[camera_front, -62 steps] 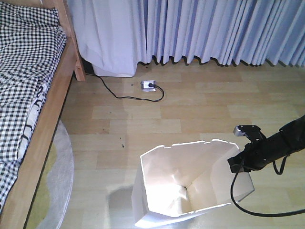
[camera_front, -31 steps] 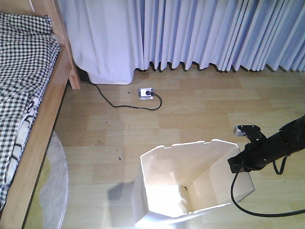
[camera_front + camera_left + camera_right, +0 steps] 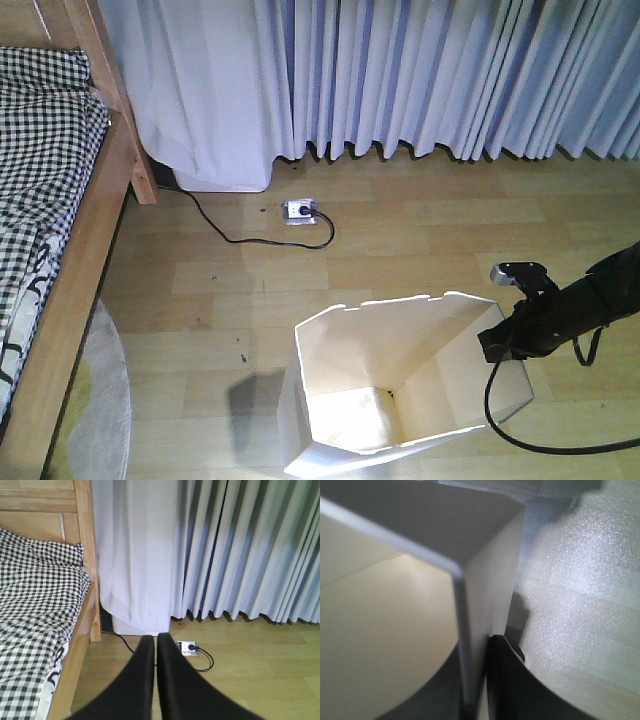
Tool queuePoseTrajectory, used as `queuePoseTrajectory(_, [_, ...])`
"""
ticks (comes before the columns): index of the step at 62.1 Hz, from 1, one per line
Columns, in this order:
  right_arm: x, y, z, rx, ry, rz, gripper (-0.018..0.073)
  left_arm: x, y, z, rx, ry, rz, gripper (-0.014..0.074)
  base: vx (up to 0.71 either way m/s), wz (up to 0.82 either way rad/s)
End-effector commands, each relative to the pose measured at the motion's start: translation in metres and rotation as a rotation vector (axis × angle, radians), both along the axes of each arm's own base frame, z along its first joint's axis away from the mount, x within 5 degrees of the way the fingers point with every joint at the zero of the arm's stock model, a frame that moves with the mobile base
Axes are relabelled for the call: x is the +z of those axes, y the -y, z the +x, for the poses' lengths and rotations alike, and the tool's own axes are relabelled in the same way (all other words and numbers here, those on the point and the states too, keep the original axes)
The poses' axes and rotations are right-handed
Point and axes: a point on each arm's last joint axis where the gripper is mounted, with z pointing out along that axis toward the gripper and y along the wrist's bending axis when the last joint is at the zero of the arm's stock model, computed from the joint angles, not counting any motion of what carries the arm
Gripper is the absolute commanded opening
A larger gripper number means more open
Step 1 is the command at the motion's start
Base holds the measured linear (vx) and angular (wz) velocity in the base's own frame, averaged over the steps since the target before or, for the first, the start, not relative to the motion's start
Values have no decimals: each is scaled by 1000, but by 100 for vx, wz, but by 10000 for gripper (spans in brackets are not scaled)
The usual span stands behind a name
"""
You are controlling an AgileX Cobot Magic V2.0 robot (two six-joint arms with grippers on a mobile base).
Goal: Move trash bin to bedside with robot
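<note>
Stretching down the left edge of the front view, the bed (image 3: 72,300) shows its light wooden side rail and post, with checked bedding (image 3: 45,140) on top; pale pleated curtains (image 3: 420,70) hang along the far wall. The wooden floor (image 3: 450,240) between bed and curtains lies open. The white trash bin (image 3: 350,345) stands upright low in the view, well apart from the bed, with bare floor and the edge of a round rug (image 3: 105,400) between them. The right arm (image 3: 590,300) reaches in from the right edge, sloping down and leftward to the bin's right rim, a black cable looping beneath it. The right gripper (image 3: 497,345) pinches that thin wall: in the wrist view one dark finger (image 3: 506,680) presses the outside, the other sits inside. The left gripper (image 3: 156,652) points toward the curtains, its fingers closed to a thin slit, holding nothing. A power strip (image 3: 299,210) lies below the curtains, its cord (image 3: 215,232) trailing toward the bedpost.
</note>
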Motion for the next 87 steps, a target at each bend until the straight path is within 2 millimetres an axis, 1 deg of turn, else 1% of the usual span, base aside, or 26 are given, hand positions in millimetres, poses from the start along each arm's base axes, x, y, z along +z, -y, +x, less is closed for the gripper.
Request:
queuePoseTrajectory(1, [33, -11, 9, -3, 26, 162, -5, 3, 0, 0, 4, 72, -10, -6, 14, 1])
queuePoseTrajectory(87, [33, -11, 9, -3, 26, 162, -5, 3, 0, 0, 4, 72, -10, -6, 15, 4])
